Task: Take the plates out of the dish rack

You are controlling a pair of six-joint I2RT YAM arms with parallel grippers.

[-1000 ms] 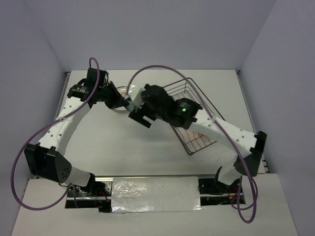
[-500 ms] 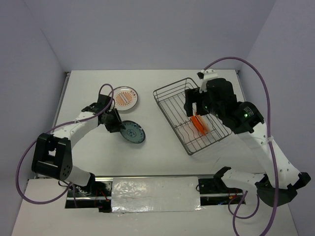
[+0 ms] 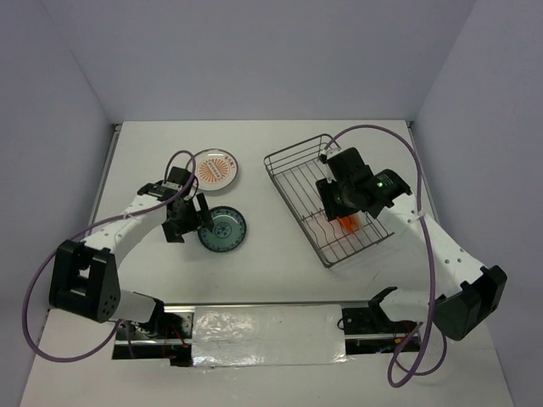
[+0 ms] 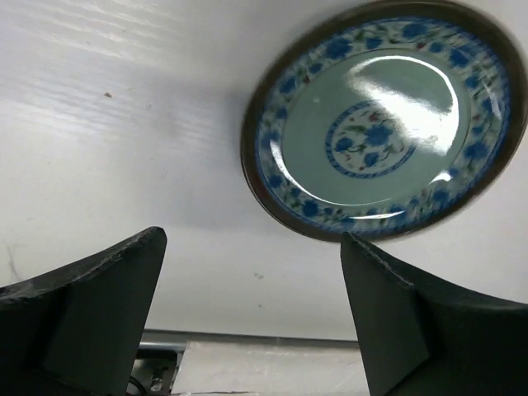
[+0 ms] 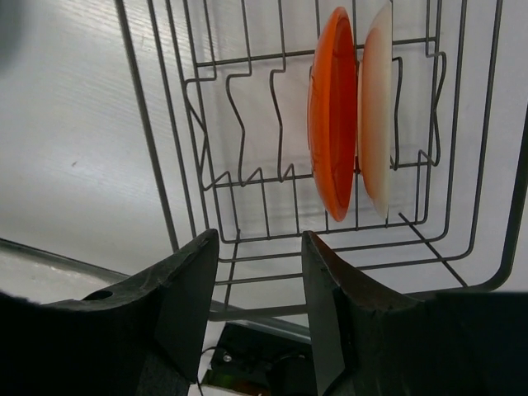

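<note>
Teal plate (image 4: 384,124) set down; dish rack (image 3: 297,182) holds orange plate (image 5: 332,115), cream plate (image 5: 378,115).

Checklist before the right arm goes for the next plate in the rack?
1. Left gripper open and empty: ok.
2. Teal plate flat on the table, clear of that gripper: ok.
3. Teal plate apart from sunburst plate: ok.
4. Right gripper jaws apart, nothing between them: ok.
5. Right gripper centred on orange plate: not ok, the plate sits right of the gap in the wrist view.
6. Gap between orange plate and pale plate in dish rack: cannot tell.
</note>
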